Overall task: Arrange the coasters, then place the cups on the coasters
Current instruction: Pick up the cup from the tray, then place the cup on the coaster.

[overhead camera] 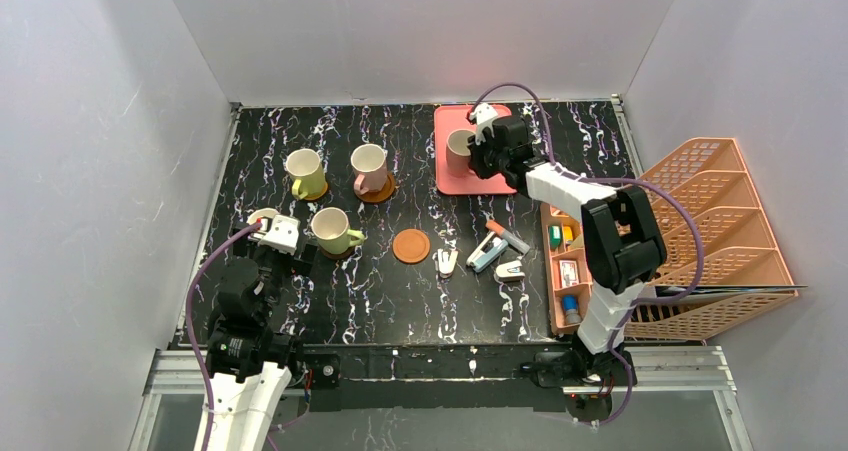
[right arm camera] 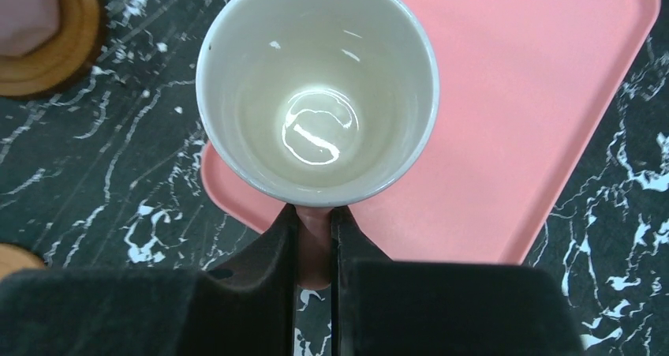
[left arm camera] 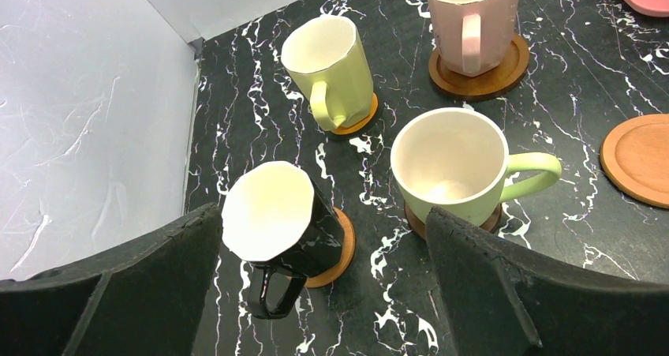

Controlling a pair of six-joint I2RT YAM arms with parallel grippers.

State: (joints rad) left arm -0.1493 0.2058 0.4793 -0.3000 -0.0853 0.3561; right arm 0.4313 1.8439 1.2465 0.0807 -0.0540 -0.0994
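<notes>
Left gripper (overhead camera: 272, 229) hangs near the left edge of the table (overhead camera: 400, 301), jaws spread wide and empty. Just ahead of it we see the black cup (left arm camera: 276, 226) upright on a coaster (left arm camera: 341, 253), handle toward the wrist camera. Behind it the far yellow-green cup (left arm camera: 327, 64) sits on an orange-brown coaster (left arm camera: 361, 121). Right of the black cup, the near yellow-green cup (left arm camera: 448, 163) covers a dark coaster (left arm camera: 416, 218) almost fully, handle pointing right. Behind that we mark the pink cup (left arm camera: 472, 13) on a dark brown coaster (left arm camera: 477, 80). Further right one bare coaster (overhead camera: 411, 246) lies flat on the table, apart from the cups. Then the pink tray (right arm camera: 536, 95) at the back. Right gripper (right arm camera: 314, 241) is pinched narrow on the handle of the last cup (right arm camera: 315, 88), pink outside, cream inside, upright over the tray's left side. We cannot tell whether its base touches the tray.
</notes>
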